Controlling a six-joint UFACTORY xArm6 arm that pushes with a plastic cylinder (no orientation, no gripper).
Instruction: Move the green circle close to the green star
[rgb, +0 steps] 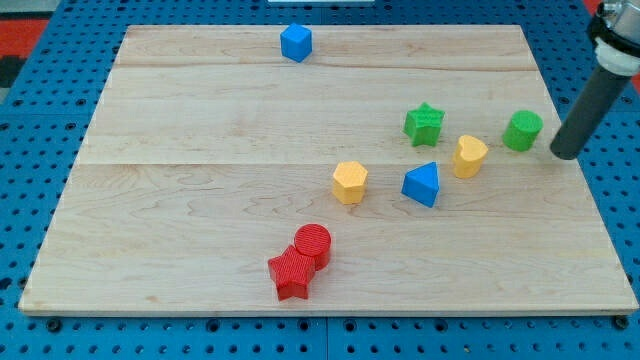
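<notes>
The green circle (522, 131) sits near the board's right edge. The green star (424, 124) lies to its left, about a hundred pixels away. A yellow heart-shaped block (469, 156) lies between them, a little lower. My tip (564, 153) is just right of the green circle, slightly lower, with a small gap between them. The dark rod slants up to the view's top right corner.
A blue triangle (422, 185) and a yellow hexagon (350, 182) lie left of the yellow heart. A red circle (313, 243) and red star (291, 274) touch near the bottom. A blue cube (296, 42) sits at the top edge. The wooden board (200, 120) rests on blue pegboard.
</notes>
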